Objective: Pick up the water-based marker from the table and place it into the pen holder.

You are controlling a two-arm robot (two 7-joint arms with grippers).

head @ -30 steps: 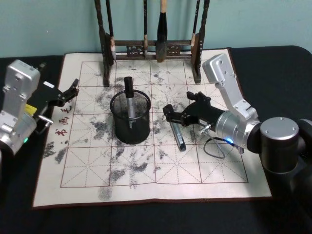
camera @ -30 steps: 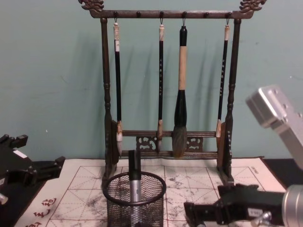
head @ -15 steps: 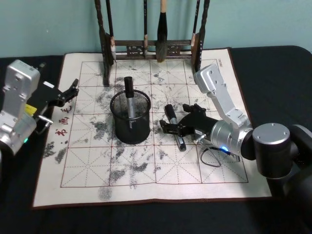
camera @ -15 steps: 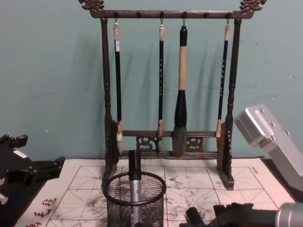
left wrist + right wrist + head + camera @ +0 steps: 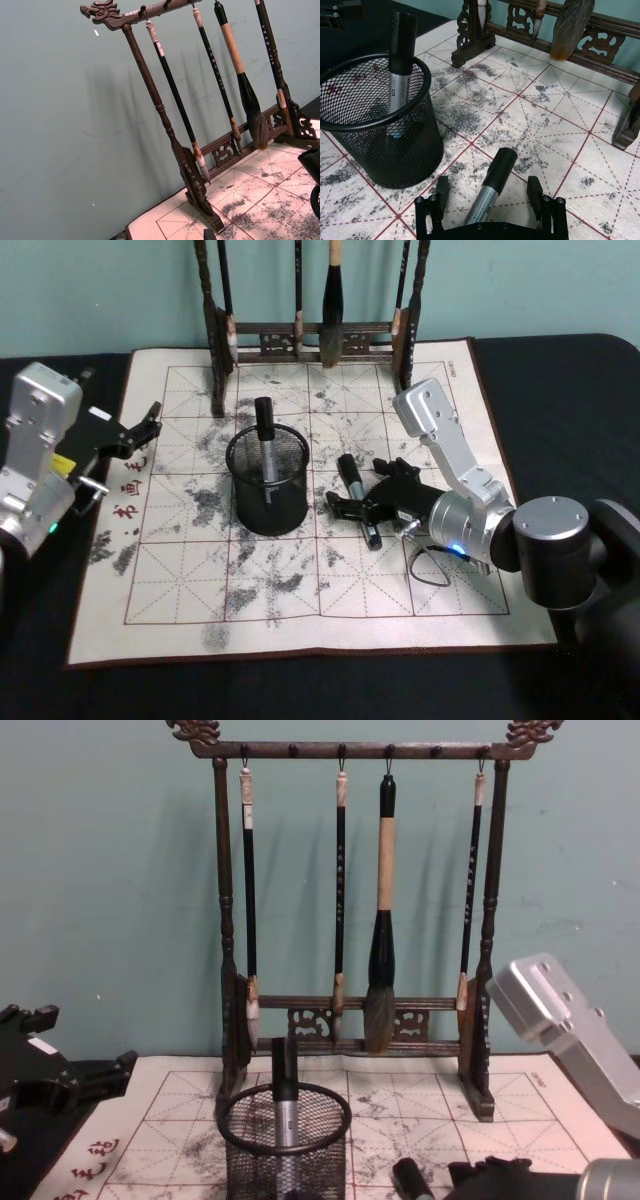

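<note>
A water-based marker (image 5: 358,498) with a black cap and grey barrel lies flat on the white calligraphy mat on the table (image 5: 300,590), right of the pen holder. My right gripper (image 5: 362,490) is low over it and open. In the right wrist view the marker (image 5: 492,180) lies between the two fingertips (image 5: 440,186), which do not touch it. The pen holder (image 5: 267,482) is a black mesh cup (image 5: 375,125) with another marker (image 5: 264,440) standing upright in it. My left gripper (image 5: 140,430) is parked, open, at the mat's left edge.
A tall dark wooden brush rack (image 5: 350,920) with several hanging brushes stands along the mat's far edge, behind the pen holder (image 5: 285,1140). A thin cable loop (image 5: 430,565) lies on the mat under my right wrist. Dark tabletop surrounds the mat.
My right gripper has dropped and moved in over the lying marker, so its open fingers now sit on either side of the barrel. The left arm and the pen holder have not moved.
</note>
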